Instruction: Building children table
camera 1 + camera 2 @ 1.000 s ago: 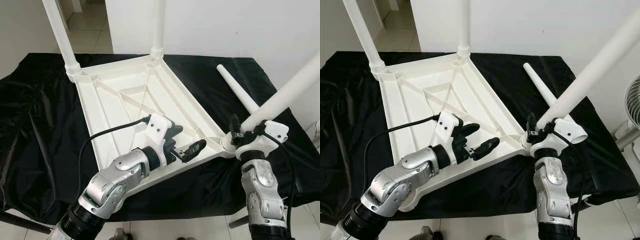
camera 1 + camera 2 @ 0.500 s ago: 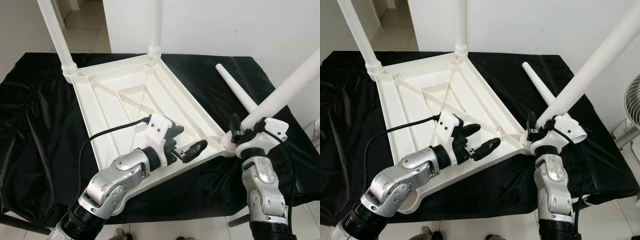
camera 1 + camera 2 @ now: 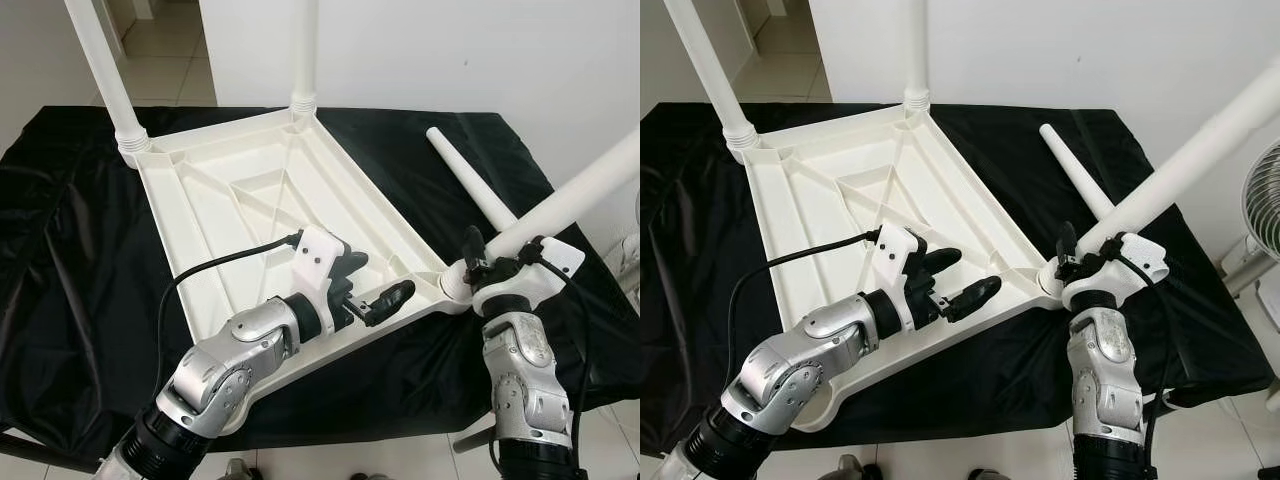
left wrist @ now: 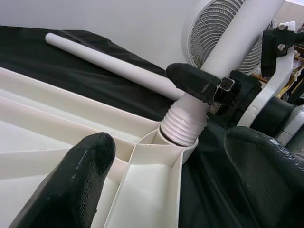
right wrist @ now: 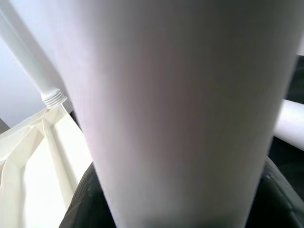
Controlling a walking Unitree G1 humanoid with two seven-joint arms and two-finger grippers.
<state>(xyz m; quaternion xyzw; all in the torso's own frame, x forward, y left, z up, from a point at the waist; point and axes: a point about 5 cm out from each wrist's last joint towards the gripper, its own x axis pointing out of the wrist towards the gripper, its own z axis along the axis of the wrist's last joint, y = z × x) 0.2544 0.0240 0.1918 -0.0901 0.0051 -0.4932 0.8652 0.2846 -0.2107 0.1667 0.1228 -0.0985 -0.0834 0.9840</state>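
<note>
Table top (image 3: 250, 200) lies upside down; right gripper (image 3: 495, 262), clamped on the third leg (image 3: 570, 200), has tipped it lower at the near-right corner socket (image 4: 178, 142), not yet upright. Left gripper (image 3: 375, 285) spread, hovering over the edge.

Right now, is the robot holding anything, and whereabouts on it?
Yes. The right hand grips a white table leg near its threaded lower end, at the tabletop's corner socket. The left hand is open, holding nothing.

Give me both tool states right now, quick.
Left tool: open, holding nothing, poised over the near edge of the upturned tabletop.
Right tool: closed on the table leg, whose threaded end sits at the corner socket.
</note>
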